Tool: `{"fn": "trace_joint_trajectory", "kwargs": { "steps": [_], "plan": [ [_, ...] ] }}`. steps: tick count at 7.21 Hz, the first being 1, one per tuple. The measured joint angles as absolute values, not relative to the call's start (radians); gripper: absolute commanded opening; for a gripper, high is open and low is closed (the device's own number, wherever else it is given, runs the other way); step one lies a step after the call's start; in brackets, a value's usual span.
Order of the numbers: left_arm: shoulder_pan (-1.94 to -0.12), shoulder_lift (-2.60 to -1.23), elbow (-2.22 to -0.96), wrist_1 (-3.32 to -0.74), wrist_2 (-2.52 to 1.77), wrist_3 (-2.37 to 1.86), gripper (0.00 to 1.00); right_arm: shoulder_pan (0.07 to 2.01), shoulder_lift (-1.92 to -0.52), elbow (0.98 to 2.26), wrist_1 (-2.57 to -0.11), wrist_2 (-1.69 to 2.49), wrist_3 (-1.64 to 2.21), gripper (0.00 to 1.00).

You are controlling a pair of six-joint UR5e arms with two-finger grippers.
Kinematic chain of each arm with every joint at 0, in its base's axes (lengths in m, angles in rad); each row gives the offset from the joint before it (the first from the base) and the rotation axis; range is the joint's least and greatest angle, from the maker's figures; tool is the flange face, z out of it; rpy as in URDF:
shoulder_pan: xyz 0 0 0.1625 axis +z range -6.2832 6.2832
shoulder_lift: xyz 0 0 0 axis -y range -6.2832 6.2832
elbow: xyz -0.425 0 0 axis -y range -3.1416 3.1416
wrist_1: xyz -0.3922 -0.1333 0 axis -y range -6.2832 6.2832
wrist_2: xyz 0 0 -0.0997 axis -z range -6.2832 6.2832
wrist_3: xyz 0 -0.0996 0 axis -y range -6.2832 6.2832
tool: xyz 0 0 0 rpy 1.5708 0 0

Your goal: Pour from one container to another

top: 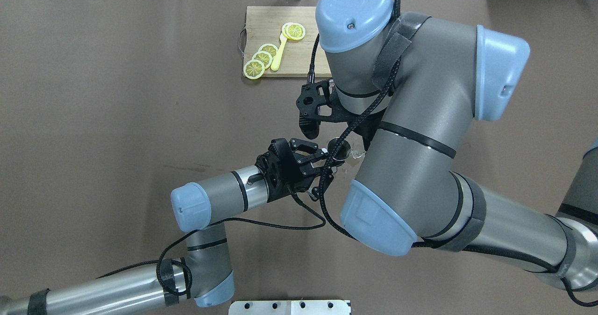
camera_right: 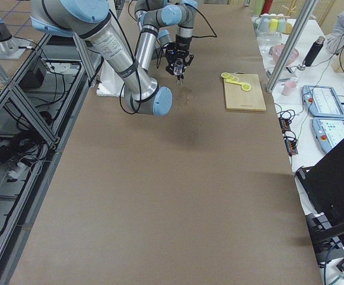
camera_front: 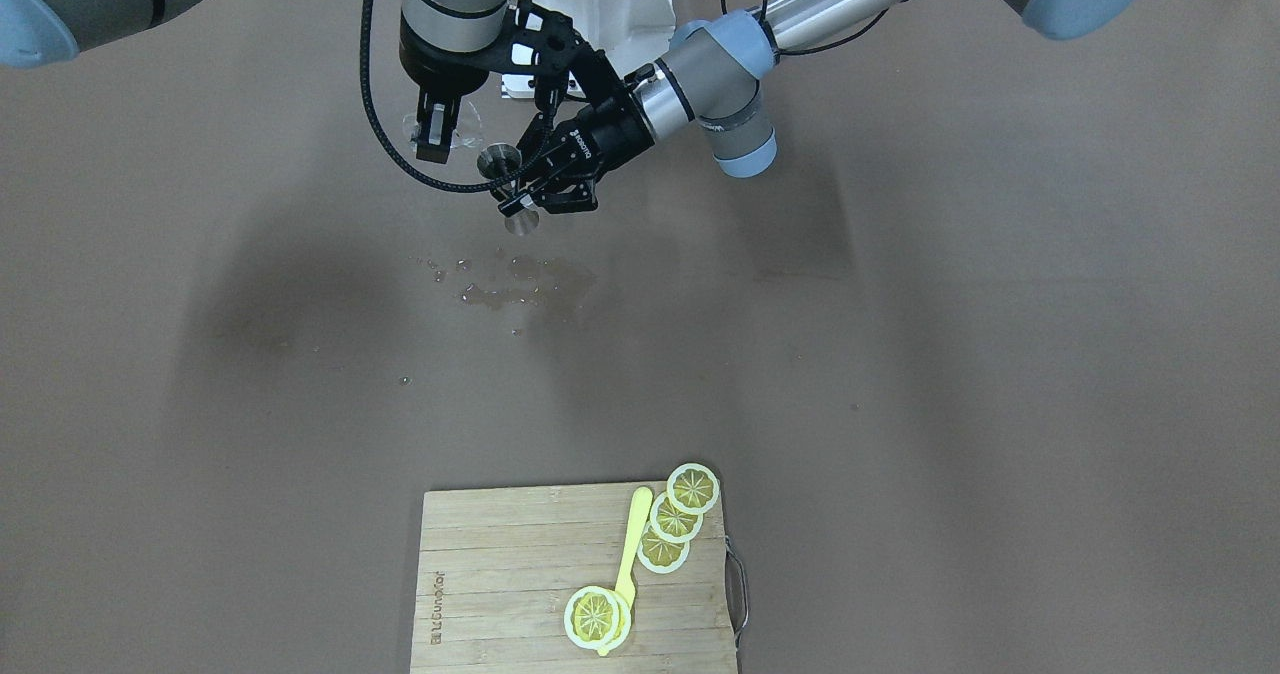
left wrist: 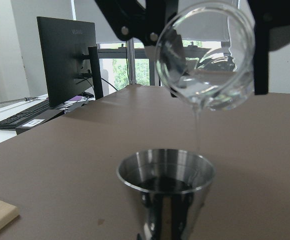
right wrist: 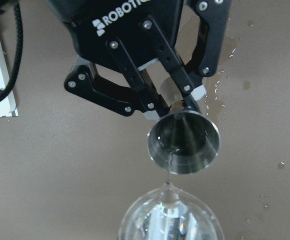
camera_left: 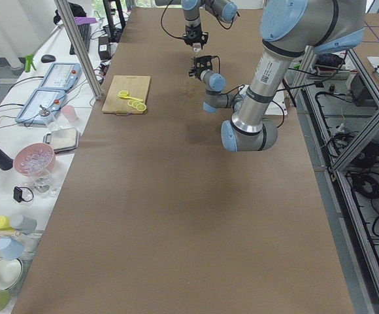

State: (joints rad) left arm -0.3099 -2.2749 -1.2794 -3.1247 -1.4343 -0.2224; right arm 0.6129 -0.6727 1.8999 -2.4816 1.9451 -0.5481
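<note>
Silver-grey arms [top: 411,165], pale-blue joint caps [top: 355,16], black braided cables [camera_front: 364,64], black jaws, white ROBOTIQ lettering.

"ROBOTI" — white lettering, on left gripper [right wrist: 177,106]

Robot lab, likely, aluminium framing [camera_left: 80,52], teach pendants [camera_right: 324,100], desk monitor [left wrist: 65,57]

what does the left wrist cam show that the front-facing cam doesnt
Only the left wrist view: a thin stream falling from the tilted glass to the metal cup, plus a monitor. Only the front-facing view: lemon slices on the cutting board and a wet patch on the table. Both: the glass and the cup.
</note>
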Motion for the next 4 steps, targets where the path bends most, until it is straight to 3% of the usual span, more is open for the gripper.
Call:
{"fn": "trace_joint_trajectory", "kwargs": {
  "steps": [4],
  "plan": [
    [-0.31,-2.275,-1.279,-3.125,-1.435,-0.222,0.0,0.614,-0.645,1.855,-2.487,1.933,-0.548,0.0]
  ]
}}
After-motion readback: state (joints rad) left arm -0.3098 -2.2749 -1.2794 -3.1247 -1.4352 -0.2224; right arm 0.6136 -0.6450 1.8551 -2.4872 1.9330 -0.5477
